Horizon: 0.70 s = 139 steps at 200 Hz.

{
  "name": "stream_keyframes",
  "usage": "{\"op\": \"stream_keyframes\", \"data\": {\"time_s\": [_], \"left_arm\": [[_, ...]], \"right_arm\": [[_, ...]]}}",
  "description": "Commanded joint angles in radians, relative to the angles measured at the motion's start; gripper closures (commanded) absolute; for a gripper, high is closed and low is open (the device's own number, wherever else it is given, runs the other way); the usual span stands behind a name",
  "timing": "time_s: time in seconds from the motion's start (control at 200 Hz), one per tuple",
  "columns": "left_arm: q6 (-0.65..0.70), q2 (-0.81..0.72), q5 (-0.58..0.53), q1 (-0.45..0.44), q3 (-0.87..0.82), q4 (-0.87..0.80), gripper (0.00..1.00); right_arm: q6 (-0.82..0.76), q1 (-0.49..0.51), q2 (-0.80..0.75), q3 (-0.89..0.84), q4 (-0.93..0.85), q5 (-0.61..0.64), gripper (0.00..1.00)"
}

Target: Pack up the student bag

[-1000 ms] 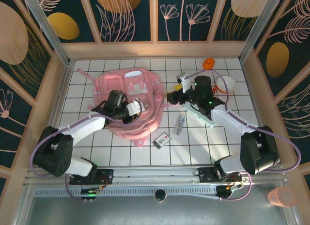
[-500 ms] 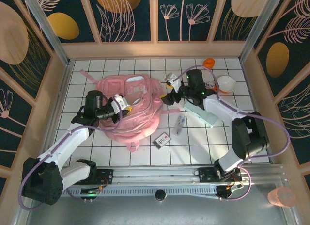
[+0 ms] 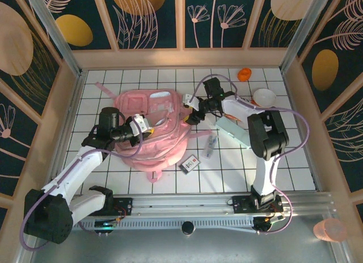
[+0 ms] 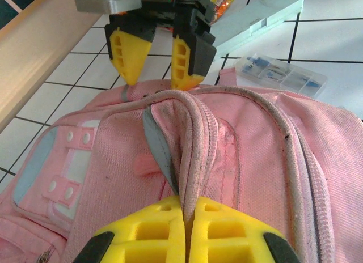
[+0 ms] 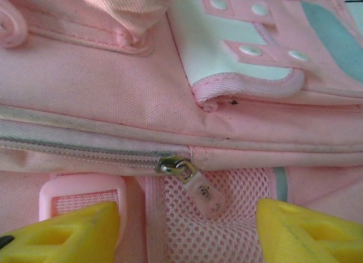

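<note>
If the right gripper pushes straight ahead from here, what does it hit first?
Likely the zip pull on the student bag, sitting between the right gripper's open jaws; depth unclear.

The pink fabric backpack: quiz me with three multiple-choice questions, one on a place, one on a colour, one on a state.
1. Where is the silver zip slider with its pale pink pull tab on the soft pink fabric backpack?
A facing the gap between the right gripper's fingers
B on bare tiles
C inside a shut pocket

2. What colour are the grippers' fingers?
A yellow
B blue
C grey

3. The left gripper is:
A wide open
B shut on a fold of the backpack
C shut on nothing

Answers: 1 A, the tab sits between the spread fingers. 2 A, both wrist views show yellow. 3 B, its fingers meet around a fabric ridge.
</note>
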Motion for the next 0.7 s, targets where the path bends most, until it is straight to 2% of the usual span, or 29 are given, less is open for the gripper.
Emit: {"op": "stream_keyframes", "data": {"time_s": [0.0,0.145,0.37,0.515,0.691], "left_arm": [[0.039,-0.028,0.094,0.000,0.029,0.082,1.00],[0.040,-0.018,0.100,0.001,0.042,0.084,1.00],[0.040,-0.009,0.089,0.000,0.045,0.094,1.00],[0.039,-0.002,0.073,0.000,0.047,0.095,1.00],[0.039,0.002,0.040,0.000,0.047,0.097,1.00]], "right_arm": [[-0.085,0.013,0.053,0.076,-0.120,-0.053,0.36],[-0.117,0.018,0.129,0.180,-0.249,-0.104,0.39],[-0.167,0.022,0.219,0.323,-0.500,-0.178,0.56],[-0.133,0.019,0.218,0.345,-0.542,-0.196,0.71],[-0.072,0.016,0.179,0.343,-0.526,-0.226,0.85]]}}
